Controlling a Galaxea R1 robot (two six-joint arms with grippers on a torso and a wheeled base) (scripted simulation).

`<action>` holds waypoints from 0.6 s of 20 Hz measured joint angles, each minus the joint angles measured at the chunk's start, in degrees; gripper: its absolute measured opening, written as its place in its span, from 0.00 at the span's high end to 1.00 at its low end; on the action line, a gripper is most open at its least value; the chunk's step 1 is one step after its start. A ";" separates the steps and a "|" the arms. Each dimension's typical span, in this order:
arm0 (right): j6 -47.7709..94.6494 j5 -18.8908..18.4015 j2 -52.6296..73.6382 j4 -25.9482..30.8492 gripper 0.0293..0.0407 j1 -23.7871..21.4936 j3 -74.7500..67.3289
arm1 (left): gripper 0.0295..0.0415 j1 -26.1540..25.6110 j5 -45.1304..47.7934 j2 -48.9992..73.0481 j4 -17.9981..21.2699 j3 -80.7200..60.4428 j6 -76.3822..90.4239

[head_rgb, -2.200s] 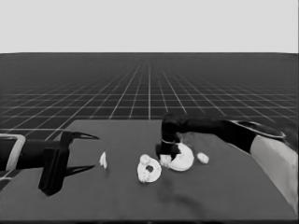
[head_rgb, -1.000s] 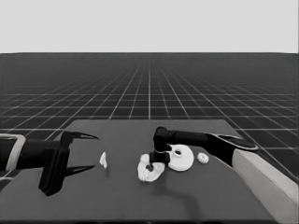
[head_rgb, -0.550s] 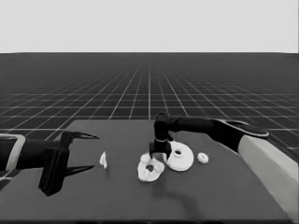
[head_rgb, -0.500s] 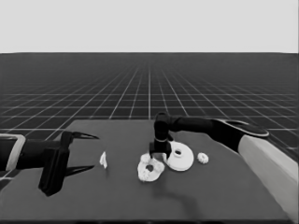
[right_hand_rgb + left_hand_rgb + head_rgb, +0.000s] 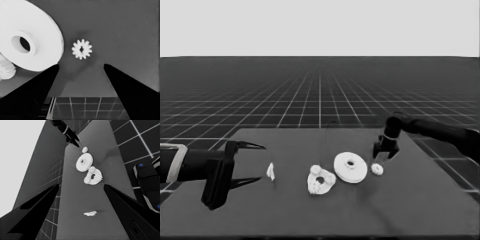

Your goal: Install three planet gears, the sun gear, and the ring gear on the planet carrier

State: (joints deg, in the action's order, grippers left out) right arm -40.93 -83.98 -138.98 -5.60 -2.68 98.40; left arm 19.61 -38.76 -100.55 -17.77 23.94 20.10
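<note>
Spanning the lower part of the head view, the dark surface (image 5: 285, 200) is a flat slab with straight edges; beyond its far edge a gridded floor (image 5: 320, 95) runs to the horizon under a pale blank band. Taking the larger round part (image 5: 350, 167) as landmark: it lies near the middle of the surface, flat, its centre hole showing. Just beside it, toward the left arm and slightly nearer the camera, lies the smaller round part (image 5: 320, 181), with small gears (image 5: 93, 175) seated on its face around the hole; its rim appears to touch or nearly touch the landmark, which of the two cannot be told. One loose gear (image 5: 377, 169) lies flat on the surface just beside the landmark on the opposite side, apart from it. A thin white piece (image 5: 270, 171) lies well apart from the landmark, past the smaller round part. The right hand (image 5: 386, 151) hangs above the loose gear, beyond the landmark's far right side; its fingers are spread and released, grasping nothing. The left hand (image 5: 252, 162) is parked at the surface's left end, beside the thin white piece, fingers spread wide and holding nothing.
</note>
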 joint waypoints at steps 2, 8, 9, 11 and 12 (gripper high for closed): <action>0.64 0.04 -0.10 0.07 0.19 0.01 0.69 | 0.25 0.00 0.00 0.00 0.00 0.00 0.00; 4.01 8.34 -3.97 -5.41 0.19 9.97 8.89 | 0.25 0.00 0.00 0.00 0.00 0.00 0.00; 4.11 8.50 -4.08 -5.47 0.19 10.11 9.12 | 0.25 0.00 0.00 0.00 0.00 0.00 0.00; 4.20 8.66 -4.17 -5.53 0.19 10.24 9.33 | 0.25 0.00 0.00 0.00 0.00 0.00 0.00; 4.21 8.69 -4.19 -5.55 0.19 10.26 9.38 | 0.25 0.00 0.00 0.00 0.00 0.00 0.00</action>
State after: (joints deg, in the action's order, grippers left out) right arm -36.71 -75.29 -143.17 -11.15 7.58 107.77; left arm 19.61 -38.76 -100.55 -17.77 23.94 20.10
